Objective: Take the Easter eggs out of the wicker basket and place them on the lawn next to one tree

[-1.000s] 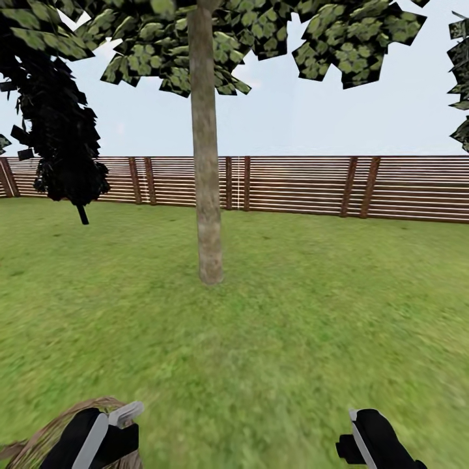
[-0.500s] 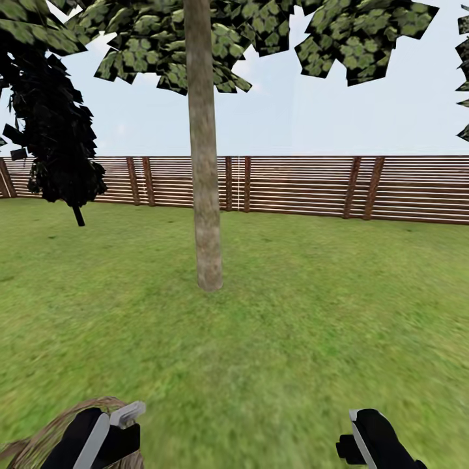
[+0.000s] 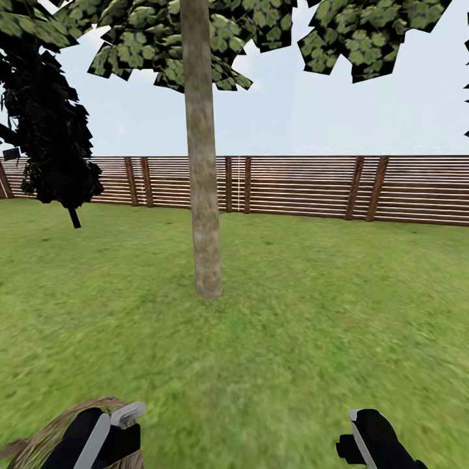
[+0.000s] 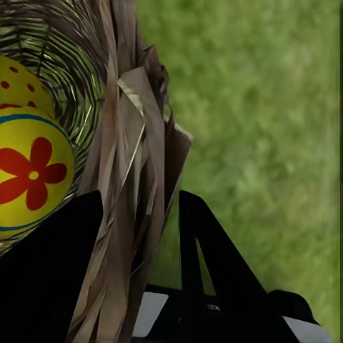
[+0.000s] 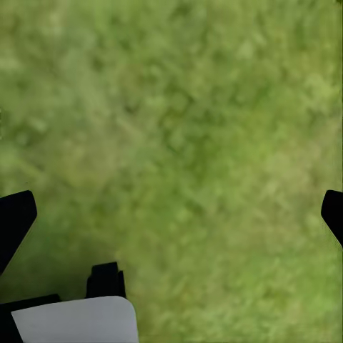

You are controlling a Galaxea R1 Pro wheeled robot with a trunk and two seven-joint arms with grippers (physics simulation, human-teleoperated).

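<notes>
The tree [image 3: 203, 215], with a thick grey-brown trunk, rises from the lawn [image 3: 293, 339] ahead, slightly left of centre. The wicker basket [image 3: 42, 440] shows at the lower left, carried by my left gripper [image 3: 111, 426]. In the left wrist view that gripper [image 4: 139, 207] is shut on the basket's rim [image 4: 132, 153], one finger inside and one outside. Two Easter eggs lie inside: one with a red flower [image 4: 32, 175], and a dotted one [image 4: 18, 82] behind it. A third egg is hidden. My right gripper [image 3: 365, 436] hangs open over bare grass [image 5: 179, 128].
A brown slat fence [image 3: 299, 185] closes the garden behind the tree. A dark narrow cypress [image 3: 52, 137] stands at the far left near the fence. Open grass stretches between me and the trunk and off to the right.
The whole head view has shifted: the trunk looks larger and its base sits lower in the picture. Both grippers and the basket keep their places in the picture.
</notes>
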